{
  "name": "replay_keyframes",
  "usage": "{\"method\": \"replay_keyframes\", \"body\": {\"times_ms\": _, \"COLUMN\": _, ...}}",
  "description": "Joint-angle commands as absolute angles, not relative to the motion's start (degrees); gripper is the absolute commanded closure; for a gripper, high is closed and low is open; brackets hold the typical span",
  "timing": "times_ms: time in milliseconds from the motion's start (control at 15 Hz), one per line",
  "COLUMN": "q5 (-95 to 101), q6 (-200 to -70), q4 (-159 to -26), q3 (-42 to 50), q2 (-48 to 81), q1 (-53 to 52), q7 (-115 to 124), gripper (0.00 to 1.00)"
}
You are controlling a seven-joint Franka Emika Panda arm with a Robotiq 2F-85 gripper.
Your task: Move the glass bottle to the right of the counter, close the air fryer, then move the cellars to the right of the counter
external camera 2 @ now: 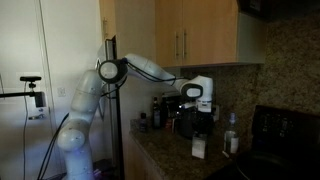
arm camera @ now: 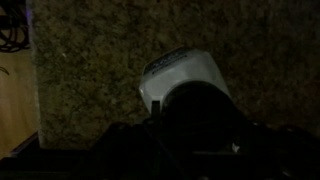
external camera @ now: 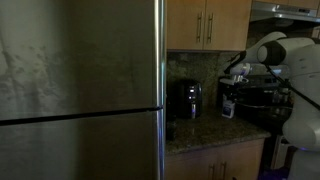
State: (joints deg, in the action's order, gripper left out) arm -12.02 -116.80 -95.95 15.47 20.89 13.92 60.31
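Observation:
The black air fryer (external camera: 186, 98) stands on the dark granite counter (external camera: 205, 132) beside the fridge; I cannot tell whether its drawer is shut. My gripper (external camera: 233, 76) hangs above the counter to the right of it, and also shows in an exterior view (external camera 2: 197, 98). In the wrist view a dark round bulk (arm camera: 200, 120) fills the space between the jaws and half covers a pale rounded object (arm camera: 178, 72) held above the counter (arm camera: 90, 80). It is a white container, not the glass bottle. I cannot make out the cellars.
A steel fridge (external camera: 80, 90) fills one side. Wooden wall cabinets (external camera 2: 190, 35) hang over the counter. A black stove (external camera 2: 285, 130) stands at the end. A clear bottle (external camera 2: 232, 135) stands near the gripper, which holds a white container (external camera 2: 198, 148). Dark bottles (external camera 2: 160, 112) stand behind.

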Motion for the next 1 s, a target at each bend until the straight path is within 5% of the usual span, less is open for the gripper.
{"method": "replay_keyframes", "body": {"times_ms": 0, "q5": -15.32, "q6": -116.54, "q4": -84.03, "q3": 16.66, "q2": 29.63, "q1": 16.29, "q7": 67.97, "gripper": 0.69}}
{"method": "replay_keyframes", "body": {"times_ms": 67, "q5": -13.63, "q6": -116.90, "q4": -90.15, "q3": 15.96, "q2": 25.67, "q1": 15.74, "q7": 64.17, "gripper": 0.44}}
{"method": "replay_keyframes", "body": {"times_ms": 200, "q5": -13.70, "q6": -116.98, "q4": -86.61, "q3": 16.17, "q2": 28.72, "q1": 16.53, "q7": 66.84, "gripper": 0.44}}
{"method": "replay_keyframes", "body": {"times_ms": 267, "q5": -13.71, "q6": -116.97, "q4": -85.75, "q3": 16.16, "q2": 29.47, "q1": 16.60, "q7": 67.35, "gripper": 0.69}}
{"method": "replay_keyframes", "body": {"times_ms": 933, "q5": -16.36, "q6": -119.66, "q4": -78.08, "q3": 17.00, "q2": 37.97, "q1": 21.20, "q7": 80.81, "gripper": 0.69}}
